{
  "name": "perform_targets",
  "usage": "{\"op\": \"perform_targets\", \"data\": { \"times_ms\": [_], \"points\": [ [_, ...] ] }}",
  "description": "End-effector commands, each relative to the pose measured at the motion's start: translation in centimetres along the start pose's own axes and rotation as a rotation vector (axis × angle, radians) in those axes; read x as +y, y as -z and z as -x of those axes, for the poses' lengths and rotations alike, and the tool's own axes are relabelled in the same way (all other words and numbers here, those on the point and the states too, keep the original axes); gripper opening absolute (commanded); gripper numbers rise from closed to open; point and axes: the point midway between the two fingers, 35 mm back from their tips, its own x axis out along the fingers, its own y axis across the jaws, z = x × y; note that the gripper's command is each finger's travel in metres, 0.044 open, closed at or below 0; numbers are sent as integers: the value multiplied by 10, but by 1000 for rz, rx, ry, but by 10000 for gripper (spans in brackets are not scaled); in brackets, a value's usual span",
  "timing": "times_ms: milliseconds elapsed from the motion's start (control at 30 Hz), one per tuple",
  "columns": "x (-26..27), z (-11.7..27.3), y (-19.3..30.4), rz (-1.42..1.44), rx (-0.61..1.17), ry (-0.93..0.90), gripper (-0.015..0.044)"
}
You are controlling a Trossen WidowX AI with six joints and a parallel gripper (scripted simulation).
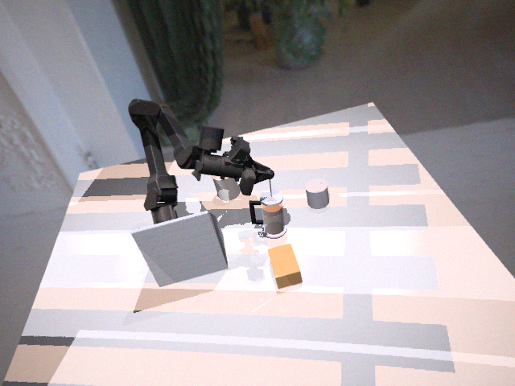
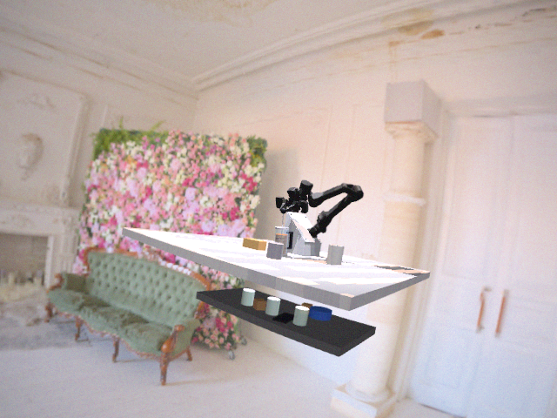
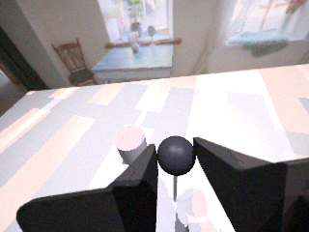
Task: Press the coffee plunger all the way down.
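The jaws are clamped on the plunger knob (image 3: pixel 176 155) — rod still raised above the press (image 1: pixel 272 215), which stands upright on the table (image 1: pixel 399 265), between a grey box (image 1: pixel 180 248) and a grey cylinder (image 1: pixel 316 193).

On the table (image 1: pixel 395 265), the coffee press (image 1: pixel 272 216) stands between a cylinder (image 1: pixel 317 194) and a slanted panel (image 1: pixel 180 247), a block (image 1: pixel 284 265) before it.
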Motion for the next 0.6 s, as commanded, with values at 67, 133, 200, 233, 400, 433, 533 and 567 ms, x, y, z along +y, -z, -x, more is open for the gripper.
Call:
{"op": "perform_targets", "data": {
  "times_ms": [67, 133, 200, 233, 400, 433, 533, 567],
  "points": [
    [-1, -10, 32, -42, 54, 2, 120],
    [-1, -11, 35, -43, 53, 2, 120],
    [-1, -13, 37, -43, 52, 1, 120],
    [0, -14, 38, -43, 52, 1, 120],
    [1, -20, 44, -45, 49, -1, 120],
    [1, -21, 45, -45, 48, -2, 120],
    [2, -25, 48, -47, 46, -4, 120],
    [2, -26, 49, -47, 45, -4, 120]
  ]
}}
